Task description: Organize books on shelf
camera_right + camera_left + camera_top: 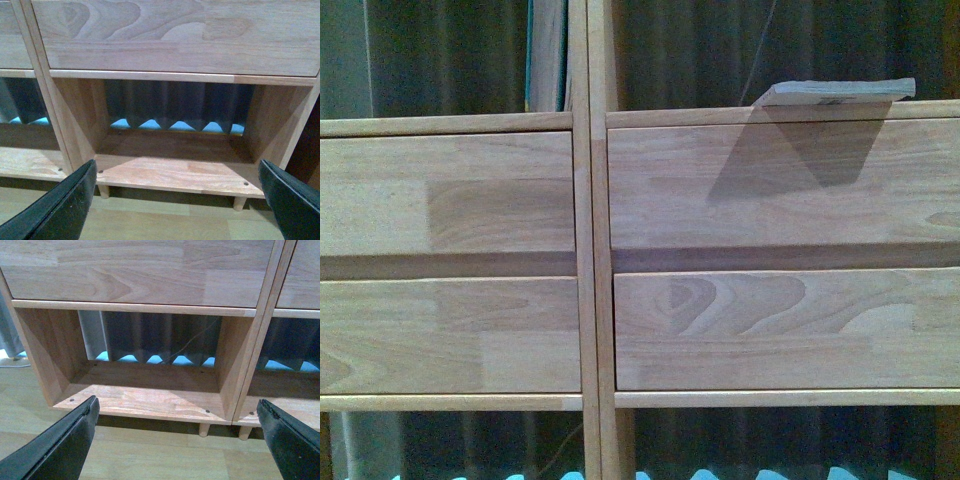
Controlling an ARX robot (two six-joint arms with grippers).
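My left tool (177, 405) and right tool (177, 166) both gape wide, empty, low before the shelf (592, 300); the paperback (835, 93) lies flat, overhanging the upper-right ledge; I'd raise the right arm and pinch its jutting edge squarely.

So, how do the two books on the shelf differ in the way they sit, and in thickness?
The teal book stands upright in the left column, against the centre post; the thin book lies flat in the right column. The thin book juts past the front edge, shadowing the drawer front below; the teal book does not. The teal book looks thicker than the thin one. Both sit just above the drawers.
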